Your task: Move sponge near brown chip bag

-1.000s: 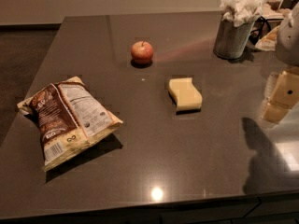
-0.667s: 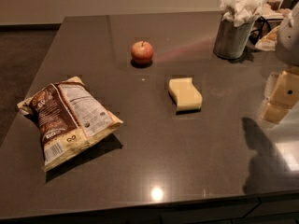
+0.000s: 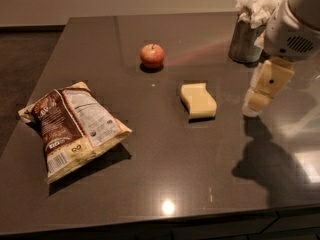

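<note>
The work surface is a dark, glossy table [image 3: 165, 184] that fills most of the frame, with overhead light reflecting off its lower edge.

Gripper [image 3: 253, 104]: at the right of the frame, hanging from a white arm housing [image 3: 295, 31] that comes in at the upper right corner. The pale yellow gripper points down and slightly left, with its tip well above the table. From this angle I cannot tell whether it is set wide or narrow. Its dark shadow [image 3: 260, 159] lies on the table below it, toward the lower right.

Sponge [image 3: 199, 100]: a pale yellow foam block with wavy sides, lying flat just right of the frame's centre. It is left of the gripper and clearly apart from it.

Brown chip bag [image 3: 75, 129]: a large crinkled bag lying flat at the left of the frame, lower than the sponge. Its dark brown side faces left and its cream panel of print faces up, with a barcode near the bottom end. The bag and the sponge are well apart, with bare table between them.

Other items: a red apple [image 3: 152, 55] stands upright above the centre, up and left of the sponge. A metal cup [image 3: 245, 41] stuffed with crumpled white paper [image 3: 257, 4] stands at the upper right, just left of the arm housing.
</note>
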Motion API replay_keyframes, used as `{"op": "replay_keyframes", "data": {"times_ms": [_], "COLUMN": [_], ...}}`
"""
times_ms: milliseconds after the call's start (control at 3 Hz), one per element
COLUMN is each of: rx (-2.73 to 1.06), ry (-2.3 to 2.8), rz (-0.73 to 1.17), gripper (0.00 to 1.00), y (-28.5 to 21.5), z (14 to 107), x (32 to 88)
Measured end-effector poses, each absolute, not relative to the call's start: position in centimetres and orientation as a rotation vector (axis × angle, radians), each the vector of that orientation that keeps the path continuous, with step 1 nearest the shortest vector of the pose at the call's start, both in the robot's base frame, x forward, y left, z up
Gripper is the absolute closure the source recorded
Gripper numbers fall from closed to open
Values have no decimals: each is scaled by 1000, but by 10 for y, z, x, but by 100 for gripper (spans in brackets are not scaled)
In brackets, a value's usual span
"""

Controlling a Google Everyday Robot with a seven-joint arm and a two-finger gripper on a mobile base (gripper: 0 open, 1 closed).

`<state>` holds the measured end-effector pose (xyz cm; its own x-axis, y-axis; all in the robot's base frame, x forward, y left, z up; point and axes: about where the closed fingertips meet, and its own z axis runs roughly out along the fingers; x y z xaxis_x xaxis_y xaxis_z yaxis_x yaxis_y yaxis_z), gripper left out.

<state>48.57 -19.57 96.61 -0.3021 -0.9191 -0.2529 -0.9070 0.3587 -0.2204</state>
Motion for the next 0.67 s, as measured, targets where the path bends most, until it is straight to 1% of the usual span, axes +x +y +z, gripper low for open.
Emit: {"op": "replay_keyframes", "data": {"times_ms": [333,667], "rx": [-1480,-1392], "ry": [2374,2434], "rz": [49,114], "gripper": [0,0], "y": [-174,-158], "z": [938,910], "x": [521,539]}}
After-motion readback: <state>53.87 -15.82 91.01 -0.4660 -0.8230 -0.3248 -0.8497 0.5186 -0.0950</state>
